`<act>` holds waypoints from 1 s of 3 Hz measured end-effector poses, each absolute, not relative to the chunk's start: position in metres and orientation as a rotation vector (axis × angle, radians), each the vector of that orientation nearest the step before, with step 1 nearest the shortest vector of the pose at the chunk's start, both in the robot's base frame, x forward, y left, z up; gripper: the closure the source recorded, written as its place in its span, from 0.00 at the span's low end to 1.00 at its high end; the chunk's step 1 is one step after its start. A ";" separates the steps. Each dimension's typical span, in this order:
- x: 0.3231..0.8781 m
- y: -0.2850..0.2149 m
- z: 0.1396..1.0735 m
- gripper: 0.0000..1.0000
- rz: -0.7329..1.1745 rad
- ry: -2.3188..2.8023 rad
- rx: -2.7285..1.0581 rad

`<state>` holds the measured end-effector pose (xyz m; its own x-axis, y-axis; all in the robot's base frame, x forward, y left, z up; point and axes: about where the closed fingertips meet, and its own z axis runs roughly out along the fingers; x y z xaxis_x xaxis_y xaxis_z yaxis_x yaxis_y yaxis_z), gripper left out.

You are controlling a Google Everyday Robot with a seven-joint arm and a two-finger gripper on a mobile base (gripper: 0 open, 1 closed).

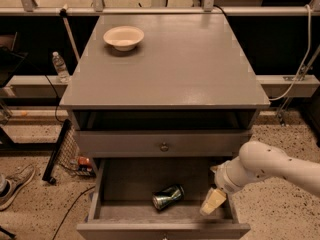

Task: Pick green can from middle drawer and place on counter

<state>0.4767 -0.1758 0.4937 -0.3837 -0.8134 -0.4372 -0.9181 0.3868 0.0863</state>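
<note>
Your hand [213, 201] hangs low inside the middle drawer [125, 179], at its right end close to the right side wall, below the near right corner of the counter [170, 69]. It shows as two pale cream fingers pointing down toward the drawer floor, spread wide apart. It holds nothing.

Just to the left of the hand, apart from it, lies the green can [168, 197]. It is on its side on the drawer floor, near the drawer's front wall and about midway along it. Its body is shiny dark green with pale markings, and one silvery end faces the left. The can lies at a slight slant, its right end farther back.

The middle drawer is pulled well out below the counter's near edge, its plain grey inside open to view. Above it sits a closed drawer front [125, 143] with a small round knob [163, 146], and above that a dark open slot just under the counter.

On the counter, near the far left corner, stands a cream bowl [123, 37]. Beyond the counter's left edge, a water bottle [60, 67] stands on a low ledge, and a shoe [15, 184] lies on the speckled floor.

Your arm [272, 166] comes in from the right, white and rounded, sloping down past the drawer's right wall to the wrist above the hand.
</note>
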 end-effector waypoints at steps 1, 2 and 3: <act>0.485 -0.166 0.474 0.00 0.484 2.254 -1.533; 0.493 -0.153 0.460 0.00 0.517 2.159 -1.527; 0.500 -0.138 0.454 0.00 0.546 2.078 -1.525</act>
<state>0.5003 -0.1384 0.4542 -0.2463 -0.7549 -0.6079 -0.9562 0.2917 0.0251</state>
